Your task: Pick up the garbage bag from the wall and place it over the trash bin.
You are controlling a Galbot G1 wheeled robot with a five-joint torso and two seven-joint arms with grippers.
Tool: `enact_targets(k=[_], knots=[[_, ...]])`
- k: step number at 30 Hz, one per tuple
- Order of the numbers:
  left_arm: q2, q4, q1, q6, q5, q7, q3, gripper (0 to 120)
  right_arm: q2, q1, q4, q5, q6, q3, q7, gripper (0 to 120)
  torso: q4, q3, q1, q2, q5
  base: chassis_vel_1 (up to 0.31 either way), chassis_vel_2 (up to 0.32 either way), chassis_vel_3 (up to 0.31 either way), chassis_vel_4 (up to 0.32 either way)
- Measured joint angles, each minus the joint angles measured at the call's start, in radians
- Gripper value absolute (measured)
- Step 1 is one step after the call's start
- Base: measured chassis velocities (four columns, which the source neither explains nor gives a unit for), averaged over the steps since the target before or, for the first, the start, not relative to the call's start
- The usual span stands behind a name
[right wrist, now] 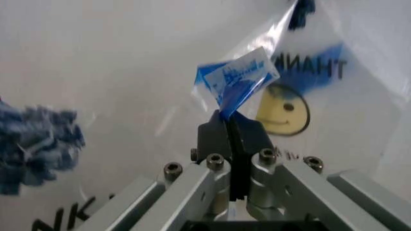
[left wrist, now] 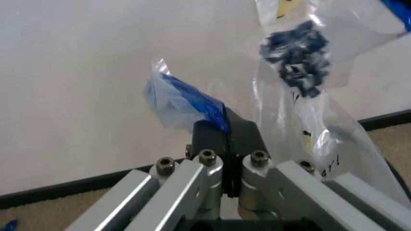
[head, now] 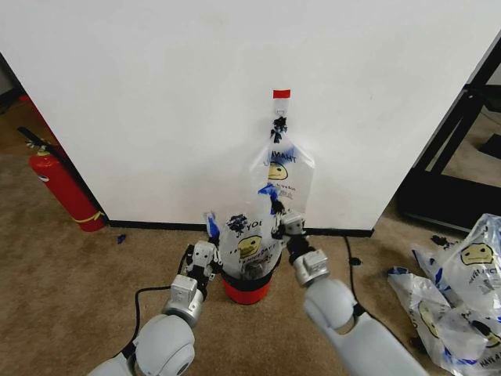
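1. Two grippers are working: left gripper (head: 211, 233) is pinching one blue handle of the garbage bag (head: 249, 244); right gripper (head: 278, 213) is pinching the other.
2. One trash bin (head: 247, 288) is sitting under that bag, at the wall (head: 156, 102).
3. A second bag (head: 282, 168), lettering mirrored, is hanging from the hook (head: 279, 124); "THANK" is showing reversed.
4. One heap of bags (head: 462, 290) is lying off right.

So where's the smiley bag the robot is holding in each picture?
Head view: the garbage bag sits low in the middle, over the trash bin.
Left wrist view: its blue-printed edge is pinched in the left gripper.
Right wrist view: its other edge is pinched in the right gripper.
Shared landmark: the white wall.
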Motion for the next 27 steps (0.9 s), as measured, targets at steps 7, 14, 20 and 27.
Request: enact_targets(k=[7, 14, 20, 27], knots=[[-0.015, 0.012, 0.036, -0.021, 0.056, -0.002, -0.001, 0, -0.013, -0.008, 0.004, 0.021, -0.093, -0.035, 0.069, 0, -0.0001, 0.0, 0.0, 0.0, 0.0, 0.0, 0.0, 0.0, 0.0], [0.013, 0.006, 0.076, -0.026, 0.097, 0.0, 0.013, 0, -0.061, -0.013, 0.084, 0.117, -0.208, -0.06, 0.128, 0, 0.0003, 0.0, 0.0, 0.0, 0.0001, 0.0, 0.0, 0.0, 0.0], [0.039, 0.022, 0.047, -0.02, 0.082, 0.004, 0.045, 0, -0.136, 0.026, 0.129, 0.24, -0.282, -0.075, 0.118, 0, 0.0003, 0.0, 0.0, 0.0, 0.0001, 0.0, 0.0, 0.0, 0.0], [0.065, 0.111, -0.147, 0.011, -0.059, 0.008, 0.16, 0, -0.257, 0.122, 0.067, 0.492, -0.271, -0.103, -0.019, 0, -0.0001, 0.0, 0.0, 0.0, 0.0001, 0.0, 0.0, 0.0, 0.0]])
